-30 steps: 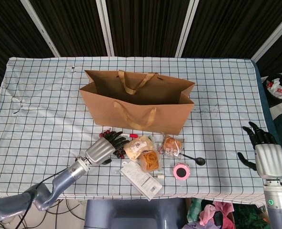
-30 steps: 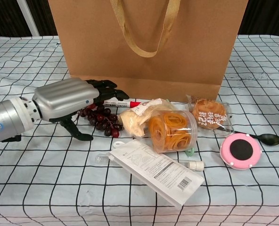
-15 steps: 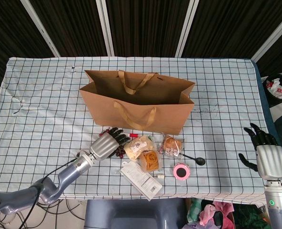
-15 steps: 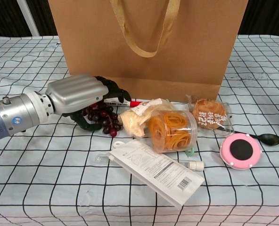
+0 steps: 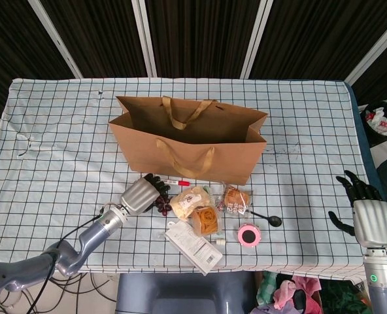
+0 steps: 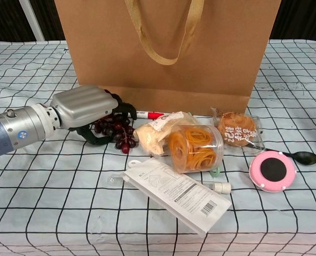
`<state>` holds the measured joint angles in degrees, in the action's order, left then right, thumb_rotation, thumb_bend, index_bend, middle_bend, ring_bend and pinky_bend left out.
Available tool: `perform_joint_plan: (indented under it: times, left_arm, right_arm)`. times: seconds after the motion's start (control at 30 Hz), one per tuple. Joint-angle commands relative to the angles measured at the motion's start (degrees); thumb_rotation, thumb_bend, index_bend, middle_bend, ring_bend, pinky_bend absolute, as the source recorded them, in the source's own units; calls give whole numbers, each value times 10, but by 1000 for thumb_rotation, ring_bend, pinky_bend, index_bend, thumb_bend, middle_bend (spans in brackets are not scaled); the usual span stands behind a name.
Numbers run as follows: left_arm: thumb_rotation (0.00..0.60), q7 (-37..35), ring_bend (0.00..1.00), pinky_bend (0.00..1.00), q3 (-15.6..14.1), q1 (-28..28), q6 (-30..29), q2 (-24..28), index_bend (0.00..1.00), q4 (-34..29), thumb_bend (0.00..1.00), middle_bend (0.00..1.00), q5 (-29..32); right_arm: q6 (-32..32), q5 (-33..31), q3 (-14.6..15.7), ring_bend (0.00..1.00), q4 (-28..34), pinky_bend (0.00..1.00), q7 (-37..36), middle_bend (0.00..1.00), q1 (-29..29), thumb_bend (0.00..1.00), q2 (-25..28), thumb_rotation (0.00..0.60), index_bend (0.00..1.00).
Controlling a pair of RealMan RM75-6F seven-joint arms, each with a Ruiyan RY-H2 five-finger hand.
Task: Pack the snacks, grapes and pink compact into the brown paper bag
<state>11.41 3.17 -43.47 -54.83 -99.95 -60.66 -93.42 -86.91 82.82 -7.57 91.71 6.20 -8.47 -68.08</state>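
The brown paper bag (image 5: 187, 147) (image 6: 168, 48) stands open at the table's middle. In front of it lie dark grapes (image 5: 161, 206) (image 6: 118, 133), a pale bread packet (image 5: 190, 199) (image 6: 150, 133), a clear jar of round snacks (image 5: 206, 220) (image 6: 195, 148), a cookie packet (image 5: 236, 199) (image 6: 237, 129) and the pink compact (image 5: 249, 234) (image 6: 273, 170). My left hand (image 5: 141, 194) (image 6: 86, 106) grips the grapes, fingers curled over the bunch and thumb under it. The bunch still seems to rest on the cloth. My right hand (image 5: 370, 219) hovers open at the table's right edge, far from everything.
A white flat packet (image 5: 193, 245) (image 6: 174, 193) lies near the front edge, with a small vial (image 6: 219, 187) beside it. A black spoon (image 5: 269, 219) (image 6: 302, 157) lies right of the snacks. A red-tipped marker (image 5: 178, 184) (image 6: 150, 114) sits at the bag's foot.
My left hand moved in over the grapes and its fingers curled around the bunch, pulling it slightly left. The right hand sank a little at the table's edge.
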Motion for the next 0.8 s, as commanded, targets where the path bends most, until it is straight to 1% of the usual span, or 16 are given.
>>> perform_joint_plan:
  times: [0.03, 0.1, 0.33, 0.4, 0.53, 0.67, 0.8]
  left_arm:
    - [600, 4, 320, 389, -2, 1, -5, -1, 310, 4, 320, 417, 2]
    - [600, 6, 354, 433, -2, -1, -8, -2, 342, 7, 342, 451, 3]
    - [600, 3, 408, 501, -3, -2, -21, -8, 433, 19, 375, 525, 5]
    - [600, 1, 447, 531, -5, -2, -23, -9, 470, 23, 385, 569, 5]
    - [600, -8, 472, 547, -9, -1, -25, -3, 538, 17, 436, 606, 7]
    - [600, -5, 475, 550, -4, 2, -43, 12, 552, -10, 441, 614, 9]
    - [600, 2, 475, 550, -6, 6, -66, 46, 553, -69, 441, 615, -2]
  right_arm:
    - [0, -1, 0, 193, -3, 229, -3, 108, 1, 184, -2, 600, 175]
    - [0, -1, -1, 193, -5, 229, -6, 108, 2, 188, -3, 600, 174]
    - [-3, -1, -1, 199, -11, 229, -18, 114, 5, 195, -6, 600, 174]
    - [-3, 0, -1, 199, -12, 229, -21, 114, 6, 195, -6, 600, 174]
    - [-3, -5, -3, 199, -15, 229, -20, 114, 8, 197, -8, 600, 173]
    - [-4, -9, -6, 199, -17, 229, -17, 114, 8, 199, -8, 600, 173]
    - [-2, -10, -8, 199, -14, 229, -19, 114, 8, 200, -8, 600, 174]
